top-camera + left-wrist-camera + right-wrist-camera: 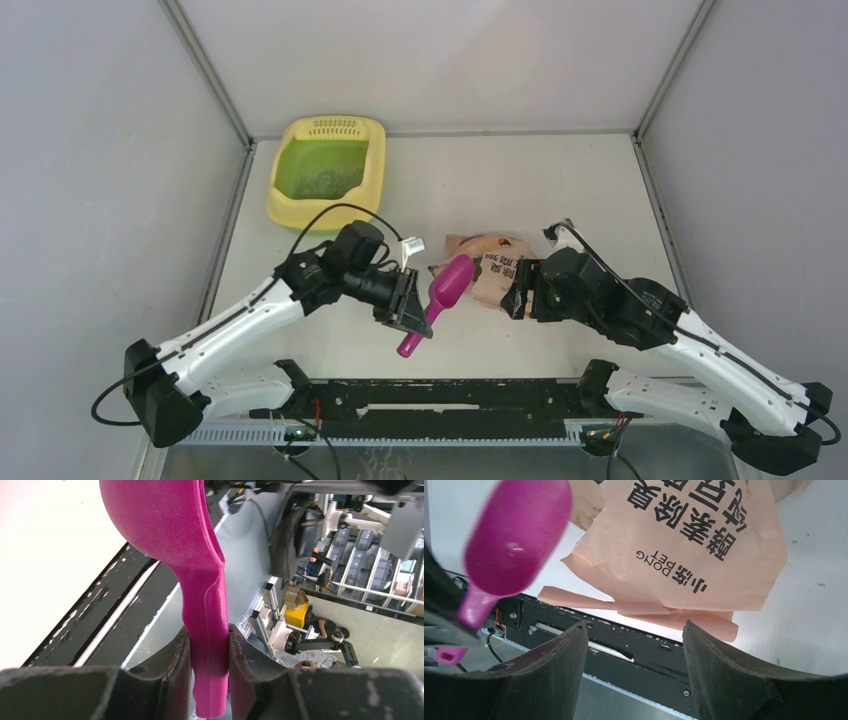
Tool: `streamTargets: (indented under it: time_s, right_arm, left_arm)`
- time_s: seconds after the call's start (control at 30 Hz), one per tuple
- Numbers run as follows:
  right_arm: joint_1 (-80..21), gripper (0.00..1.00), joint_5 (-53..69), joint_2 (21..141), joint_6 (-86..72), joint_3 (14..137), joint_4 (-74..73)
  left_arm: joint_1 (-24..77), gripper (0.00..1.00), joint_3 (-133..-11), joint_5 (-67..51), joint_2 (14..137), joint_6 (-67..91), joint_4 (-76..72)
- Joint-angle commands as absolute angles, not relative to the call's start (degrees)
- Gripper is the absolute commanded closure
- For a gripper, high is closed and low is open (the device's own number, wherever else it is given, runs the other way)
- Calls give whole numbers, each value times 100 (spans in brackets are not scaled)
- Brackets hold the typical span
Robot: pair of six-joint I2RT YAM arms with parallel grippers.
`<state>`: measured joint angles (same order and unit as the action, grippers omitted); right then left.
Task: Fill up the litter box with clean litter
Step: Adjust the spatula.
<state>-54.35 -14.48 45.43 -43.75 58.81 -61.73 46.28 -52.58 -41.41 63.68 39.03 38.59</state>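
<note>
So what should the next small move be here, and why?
Probably ease the right gripper forward and close it on the near edge of the peach bag. Its jaws stand open just short of that edge, while the left gripper clamps the magenta scoop by its handle, bowl toward the bag. Steadying the bag should let the scoop go in.

Peach bag point(684, 555): Latin print "DONG PET" in dark letters, upside down in right wrist view. Small Chinese characters on same line, just beside it. Larger bold Chinese characters in rows above, partly cropped by frame edge. Top view: same bag point(497, 265) shows dark print, too small to read.
</note>
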Motion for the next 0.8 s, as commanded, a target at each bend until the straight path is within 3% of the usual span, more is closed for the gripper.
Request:
streamTargets:
  time_s: [0.0,0.37,0.77]
  right_arm:
    - [-5397,24,-1504,4482,-4296,6109,-6166]
    - [-5388,24,-1427,4412,-4156,6112,-6048]
    - [-5458,23,554,4850,-3413,6309,-4132]
  left_arm:
    - [4488,99,-5842,-4606,6205,3953,3940]
    - [4474,99,-5664,-4797,6630,3666,4121]
    - [4475,98,-4992,-5130,4228,4995,3772]
